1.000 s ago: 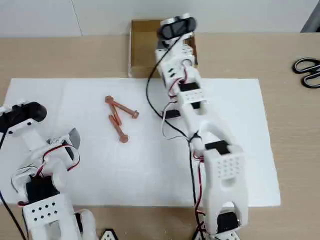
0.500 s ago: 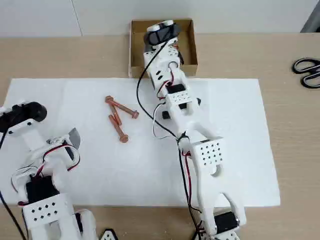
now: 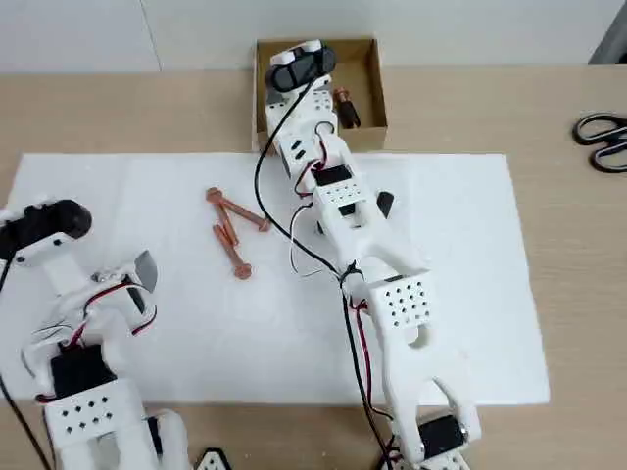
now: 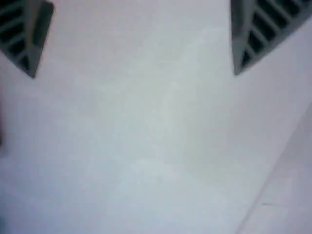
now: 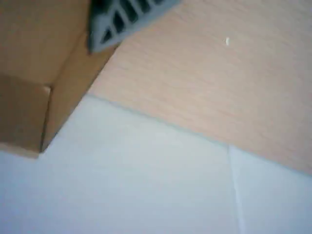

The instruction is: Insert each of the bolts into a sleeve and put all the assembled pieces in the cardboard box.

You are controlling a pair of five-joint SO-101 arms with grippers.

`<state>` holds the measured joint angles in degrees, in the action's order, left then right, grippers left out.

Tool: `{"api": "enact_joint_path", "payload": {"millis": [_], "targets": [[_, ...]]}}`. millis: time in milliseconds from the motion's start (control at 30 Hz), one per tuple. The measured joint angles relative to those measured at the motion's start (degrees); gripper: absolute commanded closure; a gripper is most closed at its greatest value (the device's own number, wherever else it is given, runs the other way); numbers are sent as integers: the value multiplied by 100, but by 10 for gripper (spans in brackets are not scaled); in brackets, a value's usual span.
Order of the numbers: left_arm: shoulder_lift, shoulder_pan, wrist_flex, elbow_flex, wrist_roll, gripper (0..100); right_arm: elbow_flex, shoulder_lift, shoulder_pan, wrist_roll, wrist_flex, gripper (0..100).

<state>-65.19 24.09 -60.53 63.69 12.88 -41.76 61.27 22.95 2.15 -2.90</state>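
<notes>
A few copper bolts (image 3: 233, 231) lie together on the white sheet (image 3: 196, 323), left of centre. The cardboard box (image 3: 370, 61) stands at the table's far edge, with a bolt in a dark sleeve (image 3: 345, 106) lying inside it. My right arm (image 3: 299, 67) stretches out over the box's left part. In its wrist view one grey finger (image 5: 127, 19) hangs free beside the box's corner (image 5: 29, 117), with nothing against it. My left gripper (image 4: 134, 73) stands open over bare sheet near the left front, away from the bolts. One of its fingers shows from above.
Two dark pieces (image 3: 384, 204) that look like sleeves peek out beside the right arm on the sheet. Scissors (image 3: 602, 139) lie on the wooden table at the far right. The sheet's right edge and front middle are bare.
My right arm has swung left across the box, from its right side to its left, uncovering the sleeved bolt inside. The left arm has stayed still.
</notes>
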Motion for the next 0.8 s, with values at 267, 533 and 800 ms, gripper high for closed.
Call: {"api": "enact_joint_path", "payload": {"millis": [267,533,800], "targets": [[0,0,0,0,-255,757,-607,-273,-220,0,1319,783],[0,0,0,0,-316,757,-677,-1029,-396,0,2549,783],[0,0,0,0,-316,757,-677,-2242,-440,0,4360,783]]}}
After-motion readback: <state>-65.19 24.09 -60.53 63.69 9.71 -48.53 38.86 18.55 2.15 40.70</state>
